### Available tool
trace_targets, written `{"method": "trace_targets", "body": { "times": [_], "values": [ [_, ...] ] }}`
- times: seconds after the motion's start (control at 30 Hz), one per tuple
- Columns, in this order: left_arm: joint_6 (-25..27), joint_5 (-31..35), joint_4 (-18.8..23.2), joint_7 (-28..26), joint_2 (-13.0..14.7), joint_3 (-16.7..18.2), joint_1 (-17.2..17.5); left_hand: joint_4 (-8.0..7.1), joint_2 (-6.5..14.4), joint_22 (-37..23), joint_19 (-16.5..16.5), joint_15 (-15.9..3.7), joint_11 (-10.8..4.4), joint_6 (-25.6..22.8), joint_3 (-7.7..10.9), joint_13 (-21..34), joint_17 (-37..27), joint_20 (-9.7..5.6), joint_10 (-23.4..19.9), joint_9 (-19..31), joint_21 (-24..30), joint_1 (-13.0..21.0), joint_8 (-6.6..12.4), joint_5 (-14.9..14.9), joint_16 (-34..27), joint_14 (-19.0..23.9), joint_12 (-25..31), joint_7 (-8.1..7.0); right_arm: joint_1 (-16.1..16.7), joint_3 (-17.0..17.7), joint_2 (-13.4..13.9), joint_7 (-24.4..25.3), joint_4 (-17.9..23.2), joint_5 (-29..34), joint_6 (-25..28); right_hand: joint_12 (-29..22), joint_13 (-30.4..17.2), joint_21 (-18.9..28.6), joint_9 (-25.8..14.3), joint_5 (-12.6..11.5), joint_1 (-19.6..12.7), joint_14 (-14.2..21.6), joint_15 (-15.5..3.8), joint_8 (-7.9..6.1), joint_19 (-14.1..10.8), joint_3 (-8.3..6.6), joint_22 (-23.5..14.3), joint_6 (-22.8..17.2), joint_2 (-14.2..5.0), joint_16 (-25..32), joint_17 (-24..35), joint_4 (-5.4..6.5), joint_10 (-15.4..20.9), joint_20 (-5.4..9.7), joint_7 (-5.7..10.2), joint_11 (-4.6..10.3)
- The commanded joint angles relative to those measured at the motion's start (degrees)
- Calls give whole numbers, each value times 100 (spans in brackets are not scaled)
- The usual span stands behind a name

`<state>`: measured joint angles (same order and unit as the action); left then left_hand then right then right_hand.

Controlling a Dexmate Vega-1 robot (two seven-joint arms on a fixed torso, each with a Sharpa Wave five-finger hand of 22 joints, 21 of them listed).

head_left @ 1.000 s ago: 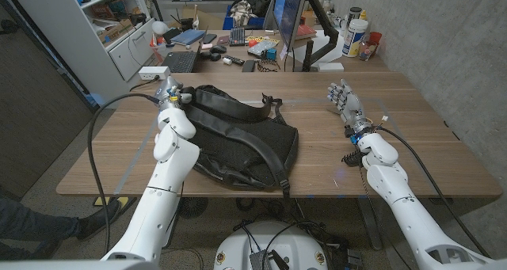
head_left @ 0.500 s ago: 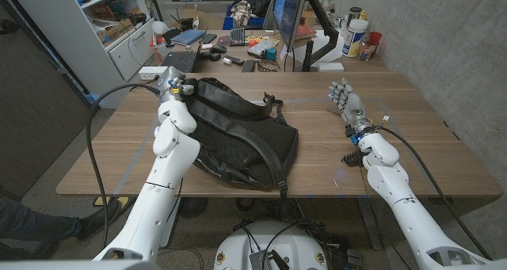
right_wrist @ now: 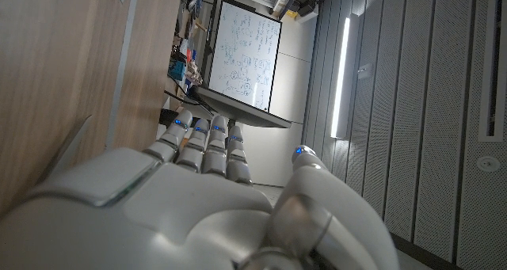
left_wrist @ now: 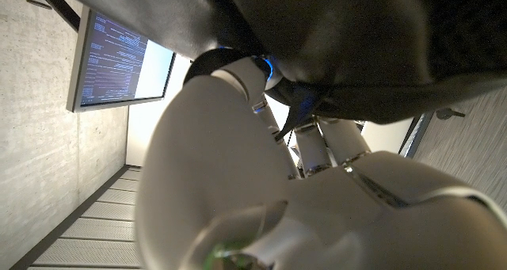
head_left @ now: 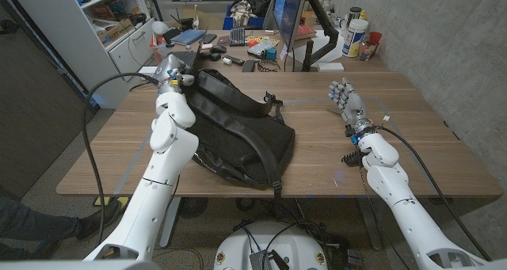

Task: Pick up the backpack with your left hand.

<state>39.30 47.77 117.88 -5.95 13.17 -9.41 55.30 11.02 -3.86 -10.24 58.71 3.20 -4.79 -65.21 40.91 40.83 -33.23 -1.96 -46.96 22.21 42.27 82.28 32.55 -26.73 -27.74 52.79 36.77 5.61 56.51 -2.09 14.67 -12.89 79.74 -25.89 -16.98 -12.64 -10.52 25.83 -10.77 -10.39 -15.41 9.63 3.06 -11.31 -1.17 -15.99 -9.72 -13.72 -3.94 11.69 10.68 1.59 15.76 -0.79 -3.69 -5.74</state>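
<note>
The black backpack [head_left: 238, 131] lies on the wooden table [head_left: 428, 147], left of the middle, its straps facing up. My left hand [head_left: 173, 78] grips its far top end and holds that end raised off the table, while the near end rests on the wood. In the left wrist view, my left hand [left_wrist: 261, 143] has its fingers curled into the backpack's [left_wrist: 356, 40] black fabric. My right hand [head_left: 344, 98] hovers edge-down above the table's right side with fingers straight and apart, holding nothing, well clear of the bag. The right wrist view shows this right hand [right_wrist: 198, 191] beside the table [right_wrist: 55, 80].
Behind the table stand a monitor [head_left: 288, 17], a keyboard [head_left: 181, 61] and desk clutter. Bottles [head_left: 356, 34] sit at the back right. A white shelf unit [head_left: 119, 28] stands at the back left. A black cable [head_left: 99, 119] loops off my left arm.
My left hand has risen and moved toward the far edge with the backpack's top end, which now stands higher. The bag's near end has slid slightly left. My right hand is still.
</note>
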Motion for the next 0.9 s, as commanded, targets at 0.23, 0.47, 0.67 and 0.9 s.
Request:
{"method": "trace_targets", "body": {
  "times": [0.23, 0.47, 0.67, 0.9],
  "values": [
    [-221, -310, 269, 331, 145, 145, -220, -121, 39, -29, 591, -1054, -34, -21, 170, 15, -99, -673, -59, 24, 93, 8, -53, -88, -18, 1099, -29, -23, 111, 3, -29, 120, 160, 54, -33, -22, -24, -31, -14, -16, 11, 58, 5, -10, -27, -5, -32, -43, -44, -26, 10, -40, 50, 25, 6, 22],
    [-492, -480, 265, 436, 173, 239, -331, -129, 46, -29, 524, -1091, -43, -8, 182, 70, -129, -694, -36, 42, 115, -8, -64, -106, 15, 1062, -36, -51, 151, 14, -32, 184, 240, 81, -31, -21, -24, -44, -14, -15, 12, 57, -6, -10, -35, -4, -32, -47, -45, -28, 10, -41, 52, 28, 6, 17],
    [-537, -451, 273, 544, 241, 197, -490, -133, 52, -29, 493, -1102, -48, -4, 188, 94, -153, -715, -25, 48, 140, -18, -73, -115, 33, 1048, -51, -67, 184, 29, -39, 232, 303, 99, -45, -20, -24, -52, -14, -14, 14, 59, -4, -8, -43, -3, -33, -46, -47, -29, 10, -42, 54, 29, 5, 15],
    [-521, -389, 307, 668, 324, 115, -662, -130, 55, -27, 463, -1105, -65, 7, 196, 90, -178, -720, -16, 60, 166, -22, -82, -125, 49, 1034, -82, -61, 225, 51, -41, 278, 368, 109, -52, -19, -24, -64, -14, -12, 17, 68, 5, -8, -50, -2, -33, -48, -48, -27, 11, -43, 55, 25, -5, 11]
  ]
}}
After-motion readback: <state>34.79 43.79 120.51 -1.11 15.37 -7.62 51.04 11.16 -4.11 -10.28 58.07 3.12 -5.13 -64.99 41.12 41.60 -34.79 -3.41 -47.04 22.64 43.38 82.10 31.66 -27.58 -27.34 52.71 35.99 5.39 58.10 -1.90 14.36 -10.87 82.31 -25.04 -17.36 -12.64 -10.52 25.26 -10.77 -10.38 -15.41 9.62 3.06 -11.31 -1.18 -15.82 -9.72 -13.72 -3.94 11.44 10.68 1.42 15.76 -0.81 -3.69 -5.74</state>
